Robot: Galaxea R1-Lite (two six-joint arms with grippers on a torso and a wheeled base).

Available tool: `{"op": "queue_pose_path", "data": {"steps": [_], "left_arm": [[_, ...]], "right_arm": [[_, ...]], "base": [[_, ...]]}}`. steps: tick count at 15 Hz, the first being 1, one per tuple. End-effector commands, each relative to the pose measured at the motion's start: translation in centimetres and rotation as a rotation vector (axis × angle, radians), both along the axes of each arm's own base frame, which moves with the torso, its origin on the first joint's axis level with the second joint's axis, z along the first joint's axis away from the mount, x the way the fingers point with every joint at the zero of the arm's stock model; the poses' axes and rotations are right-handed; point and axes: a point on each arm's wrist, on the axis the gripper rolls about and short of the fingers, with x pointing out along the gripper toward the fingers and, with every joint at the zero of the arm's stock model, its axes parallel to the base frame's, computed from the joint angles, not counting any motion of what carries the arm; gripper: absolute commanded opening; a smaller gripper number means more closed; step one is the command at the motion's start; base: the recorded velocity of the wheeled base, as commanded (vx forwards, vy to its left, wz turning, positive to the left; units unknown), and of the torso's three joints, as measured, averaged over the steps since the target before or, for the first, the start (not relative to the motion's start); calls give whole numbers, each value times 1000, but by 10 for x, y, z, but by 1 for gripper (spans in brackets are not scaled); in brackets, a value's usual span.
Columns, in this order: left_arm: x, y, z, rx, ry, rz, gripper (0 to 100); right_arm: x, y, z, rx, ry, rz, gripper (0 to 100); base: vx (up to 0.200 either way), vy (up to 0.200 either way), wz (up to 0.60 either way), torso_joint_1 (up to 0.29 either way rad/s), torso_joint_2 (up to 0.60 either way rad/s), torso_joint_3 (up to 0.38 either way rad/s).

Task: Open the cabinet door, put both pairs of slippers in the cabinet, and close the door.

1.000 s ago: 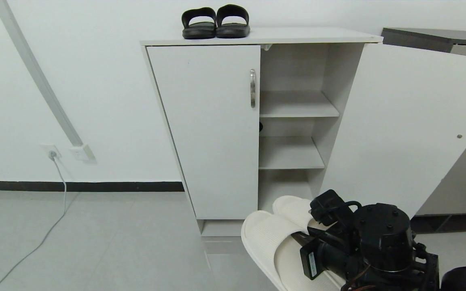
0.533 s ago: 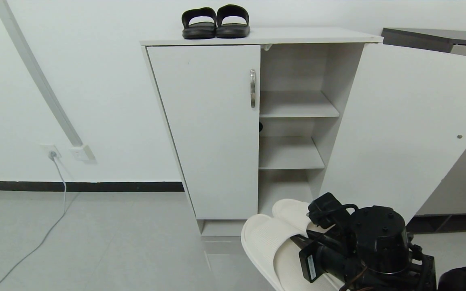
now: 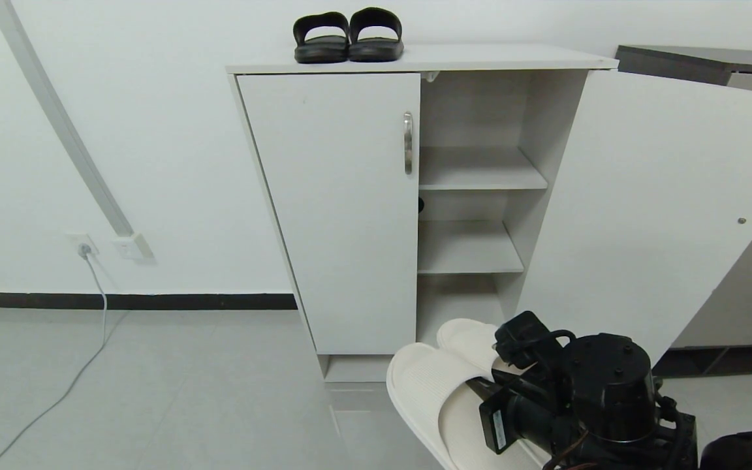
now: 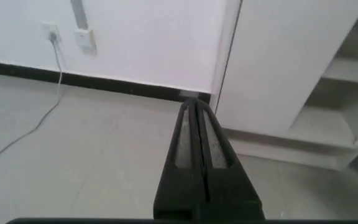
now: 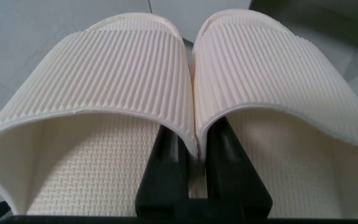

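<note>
Head view: slippers (image 3: 425,382) in right claw (image 3: 482,384)

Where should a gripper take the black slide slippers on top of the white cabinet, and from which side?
Probably pinch the adjoining inner strap walls of the black slide slippers, coming from the front: they sit side by side, touching, with the strap openings facing forward.

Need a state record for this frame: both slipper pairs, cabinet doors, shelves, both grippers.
held pair: pair of cream ribbed foam slippers, side by side, clamped by the right gripper with one finger inside each, low in front of the cabinet's open side
other pair: pair of black rubber slides on the cabinet top
doors: white right door swung open; white left door shut, metal handle
shelves: two white shelves, no slippers on them
left gripper: left gripper shut, holding nothing, above the grey floor
</note>
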Motion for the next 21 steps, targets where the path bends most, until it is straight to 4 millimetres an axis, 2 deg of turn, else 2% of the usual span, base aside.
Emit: {"op": "queue_pose_path", "data": {"steps": [1, 4, 6, 7, 9, 11, 13, 18, 21], "left_arm": [[-2, 1, -1, -9, -31, 27, 0], [-2, 1, -1, -15, -30, 23, 0], [-2, 1, -1, -15, -30, 21, 0], [-2, 1, -1, -15, -31, 21, 0], [-2, 1, -1, -34, -31, 24, 0], [-2, 1, -1, -35, -31, 24, 0], [-2, 1, -1, -35, -31, 23, 0], [-2, 1, -1, -37, -31, 25, 0], [-2, 1, -1, -41, -31, 23, 0]], "right_arm": [[1, 2, -4, -10, 8, -2, 0], [21, 20, 0, 32, -39, -129, 0], [53, 47, -5, 83, -88, -349, 0], [64, 52, -10, 69, -118, -447, 0], [70, 58, -9, 71, -149, -521, 0], [81, 57, -4, 94, -164, -554, 0], [83, 54, -5, 92, -164, -563, 0], [83, 54, -7, 85, -161, -565, 0], [88, 51, -21, 46, -144, -579, 0]], "base": [[0, 0, 0, 0, 0, 0], [0, 0, 0, 0, 0, 0], [0, 0, 0, 0, 0, 0], [0, 0, 0, 0, 0, 0], [0, 0, 0, 0, 0, 0], [0, 0, 0, 0, 0, 0], [0, 0, 0, 0, 0, 0], [0, -200, 0, 1, -1, 2], [0, -133, 0, 2, 2, 3]]}}
